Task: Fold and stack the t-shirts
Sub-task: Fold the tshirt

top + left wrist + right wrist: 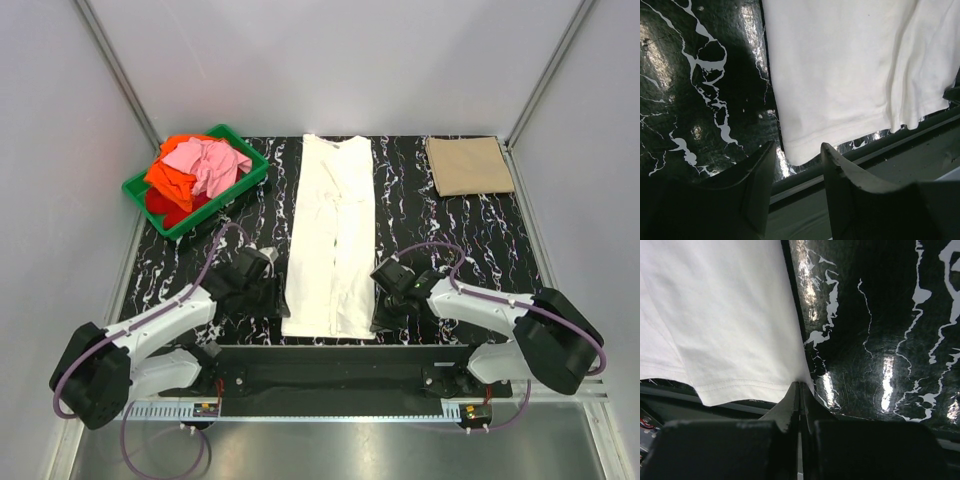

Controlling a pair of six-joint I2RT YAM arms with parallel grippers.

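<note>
A white t-shirt (330, 240) lies folded into a long strip down the middle of the black marbled table, its hem at the near edge. My right gripper (383, 300) is shut on the hem's right corner; in the right wrist view the cloth (715, 315) runs into the closed fingertips (800, 385). My left gripper (270, 290) stands open at the hem's left corner. In the left wrist view that corner (795, 157) sits just ahead of the gap between the fingers, and nothing is pinched. A folded tan t-shirt (468, 165) lies at the far right.
A green crate (225, 205) at the far left holds crumpled pink (205, 165), orange (165, 180) and red (160, 205) t-shirts. The table's near edge and the dark mounting rail (330, 375) run right below both grippers. Grey walls close in the sides.
</note>
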